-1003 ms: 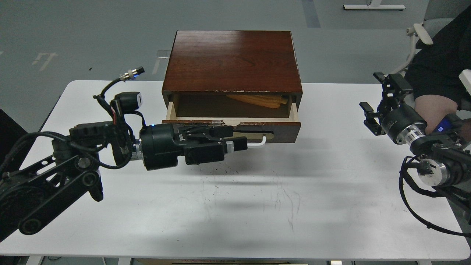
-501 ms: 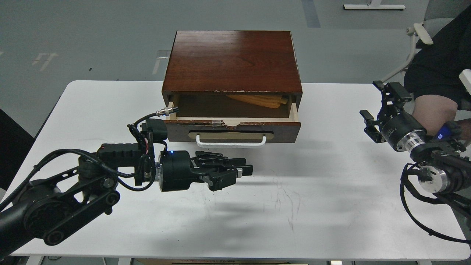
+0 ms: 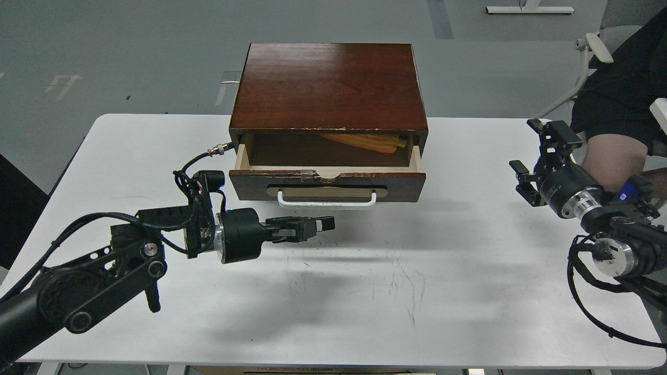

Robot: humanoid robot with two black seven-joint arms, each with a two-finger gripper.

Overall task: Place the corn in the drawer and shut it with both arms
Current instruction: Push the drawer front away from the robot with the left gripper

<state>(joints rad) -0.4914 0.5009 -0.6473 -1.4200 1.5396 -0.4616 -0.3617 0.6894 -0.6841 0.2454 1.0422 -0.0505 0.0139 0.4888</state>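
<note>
The drawer [image 3: 327, 179] of the dark reddish-brown wooden box is pulled partly open, with its white bar handle [image 3: 326, 201] facing me. The yellow corn [image 3: 365, 141] lies inside it toward the back right, partly under the box top. My left gripper [image 3: 325, 224] hovers well above the table just in front of and below the handle, pointing right, apart from it and holding nothing. I see it edge-on, so its fingers overlap. My right gripper [image 3: 532, 148] is at the far right of the table, open and empty, well away from the drawer.
The box top [image 3: 328, 86] has a chipped front edge. The white table [image 3: 365, 291] is scuffed in the middle. A seated person's leg [image 3: 617, 151] and a chair [image 3: 594, 49] are just behind my right arm.
My left gripper has dropped from in front of the drawer handle but is still well above the table and has turned edge-on. The handle now shows in full. My right arm has barely shifted.
</note>
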